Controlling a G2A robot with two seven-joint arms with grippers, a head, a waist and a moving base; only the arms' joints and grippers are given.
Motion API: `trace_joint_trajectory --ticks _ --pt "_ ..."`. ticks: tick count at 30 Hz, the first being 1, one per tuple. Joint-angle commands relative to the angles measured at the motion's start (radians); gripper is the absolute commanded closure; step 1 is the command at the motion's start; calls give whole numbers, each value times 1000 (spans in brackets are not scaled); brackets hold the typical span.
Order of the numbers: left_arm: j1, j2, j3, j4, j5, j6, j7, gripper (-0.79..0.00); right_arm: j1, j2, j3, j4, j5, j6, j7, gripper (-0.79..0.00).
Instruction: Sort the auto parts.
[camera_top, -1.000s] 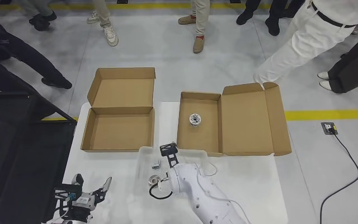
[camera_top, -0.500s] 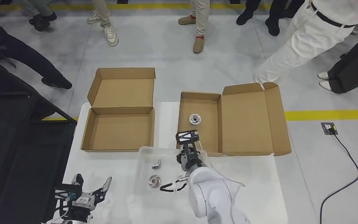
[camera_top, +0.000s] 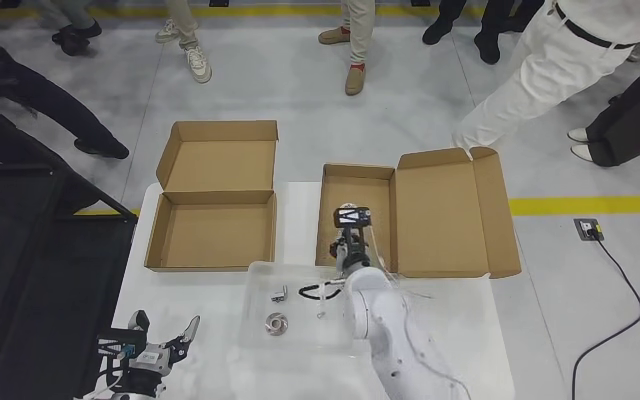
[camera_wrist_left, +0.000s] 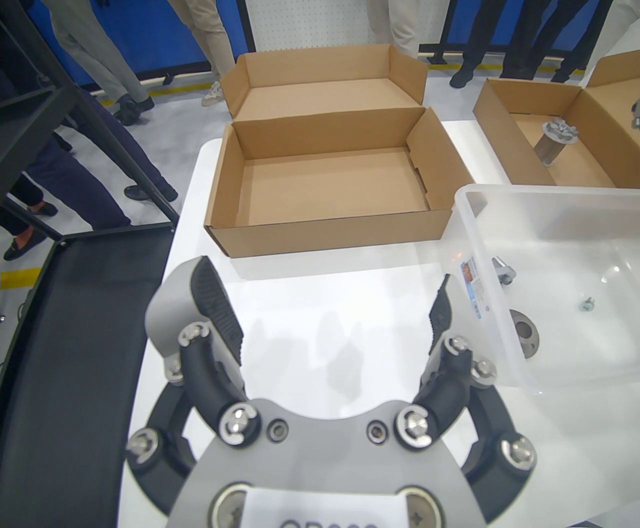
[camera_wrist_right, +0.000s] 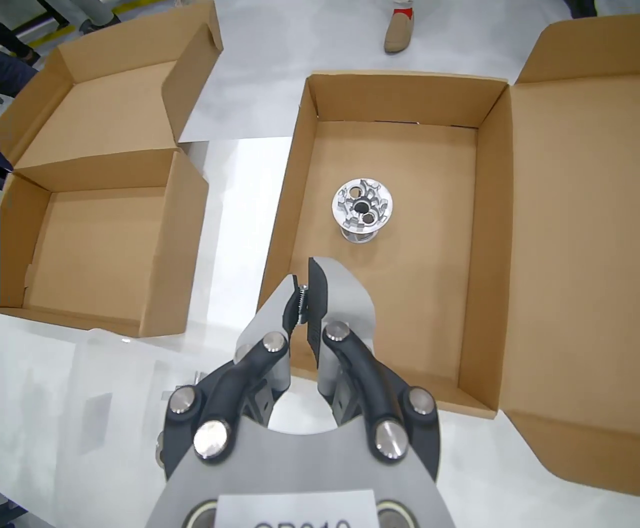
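Observation:
My right gripper (camera_wrist_right: 303, 286) is shut on a small threaded screw (camera_wrist_right: 300, 303). It hangs above the near end of the right cardboard box (camera_wrist_right: 480, 280), just short of the metal hub (camera_wrist_right: 362, 207) standing on the box floor. In the top view this gripper (camera_top: 350, 222) is over the right cardboard box (camera_top: 335, 200). A clear plastic bin (camera_top: 258, 285) in front of the boxes holds a small bracket (camera_top: 278, 294) and a flange ring (camera_top: 275, 322). My left gripper (camera_wrist_left: 325, 300) is open with nothing in it, well above the table's front left, beside the bin (camera_wrist_left: 467, 200).
The left cardboard box (camera_top: 212, 230) is open and bare inside, with its lid folded back. The right box's lid (camera_top: 445, 215) lies flat to the side. A black rack (camera_wrist_left: 60, 320) borders the table's left edge. People stand beyond the table.
My right arm has swung from the clear bin toward the back, and its gripper is now over the right box. The left gripper has stayed where it was.

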Motion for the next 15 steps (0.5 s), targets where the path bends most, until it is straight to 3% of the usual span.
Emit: trace_joint_trajectory --ticks 1,7,15 --pt "0 0 0 0 0 0 0 -785 48 -5 6 88 30 -9 -2 0" --pt "0 0 0 0 0 0 0 -785 154 -20 10 301 108 -43 8 0" --pt "0 0 0 0 0 0 0 -785 231 -40 -31 468 95 -35 1 0"
